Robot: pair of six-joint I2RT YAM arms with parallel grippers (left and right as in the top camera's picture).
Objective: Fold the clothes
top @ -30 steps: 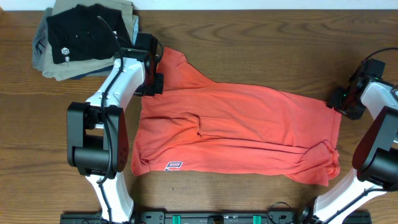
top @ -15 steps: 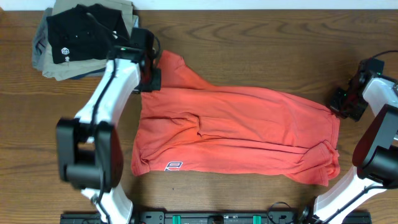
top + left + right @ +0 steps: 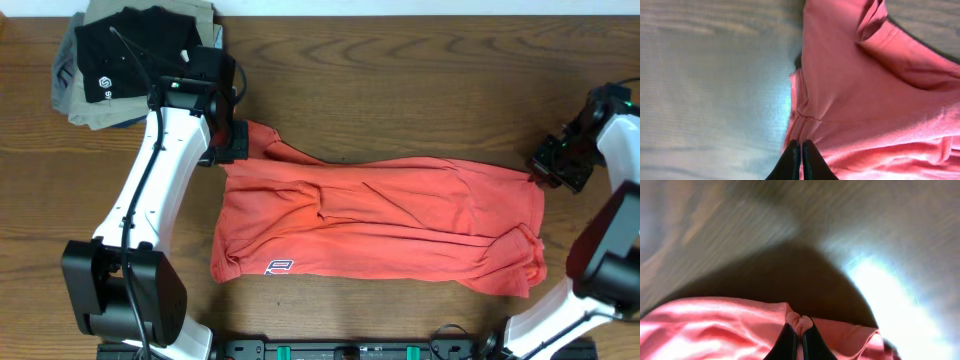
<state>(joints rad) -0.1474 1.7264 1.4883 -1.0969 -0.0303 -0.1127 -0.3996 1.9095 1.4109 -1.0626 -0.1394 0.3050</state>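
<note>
Because the T-shirt (image 3: pixel 380 215) lies bunched and creased, most of its chest print is folded out of sight. Only a scrap of white lettering (image 3: pixel 279 267) shows at the 7 o'clock corner of the cloth, too cut off to read. The coral-red cotton stretches as a long, rumpled band across the middle of the wooden bench (image 3: pixel 400 70), with soft ridges running from 9 to 3 o'clock and a doubled-over flap at 5 o'clock.

At the cloth's 10 o'clock corner the left gripper (image 3: pixel 801 145) has its black fingers pressed together on a stitched edge, and the fabric fans out from the pinch. At the 2 o'clock corner the right gripper (image 3: pixel 800 326) nips a small pucker of cloth between its tips. That wrist view is smeared, so the wood grain around it is hard to make out.

A black folded shirt (image 3: pixel 130 55) at the bench's 10 o'clock corner carries a small white logo (image 3: pixel 104 84), too small to read. It sits on grey and khaki garments (image 3: pixel 72 95), and the pile is clipped by the top edge of the overhead view.
</note>
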